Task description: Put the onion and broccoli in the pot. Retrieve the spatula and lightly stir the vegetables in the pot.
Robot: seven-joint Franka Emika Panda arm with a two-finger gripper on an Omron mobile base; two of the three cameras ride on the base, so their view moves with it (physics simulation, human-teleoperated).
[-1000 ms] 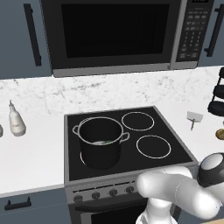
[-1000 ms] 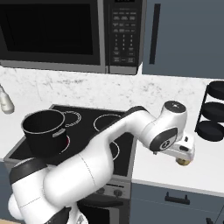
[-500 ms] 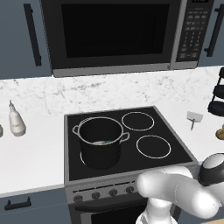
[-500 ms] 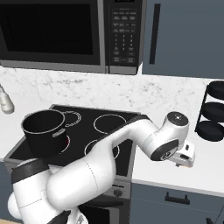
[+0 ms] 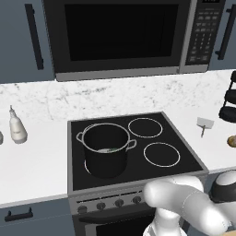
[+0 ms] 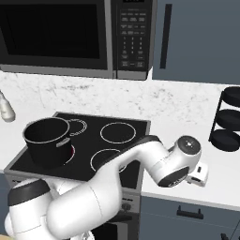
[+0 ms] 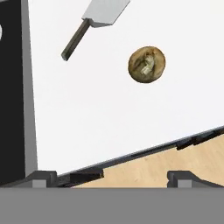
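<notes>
White marble-look surface (image 5: 41, 161) flanks black glass cooktop (image 5: 133, 154). Right of cooktop: pale grey flat-bladed spatula with thin dark handle (image 5: 204, 125), small round yellowish-tan onion (image 7: 147, 64) near it, apart. Black tiered rack (image 6: 228, 124) at far right. Left: white bottle (image 5: 17, 128).

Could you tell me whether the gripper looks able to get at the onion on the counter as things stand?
Probably yes. In the hand view the open gripper looks down on the onion, which lies alone on bare white counter. The spatula lies apart from it, so nothing blocks a descent.
</notes>
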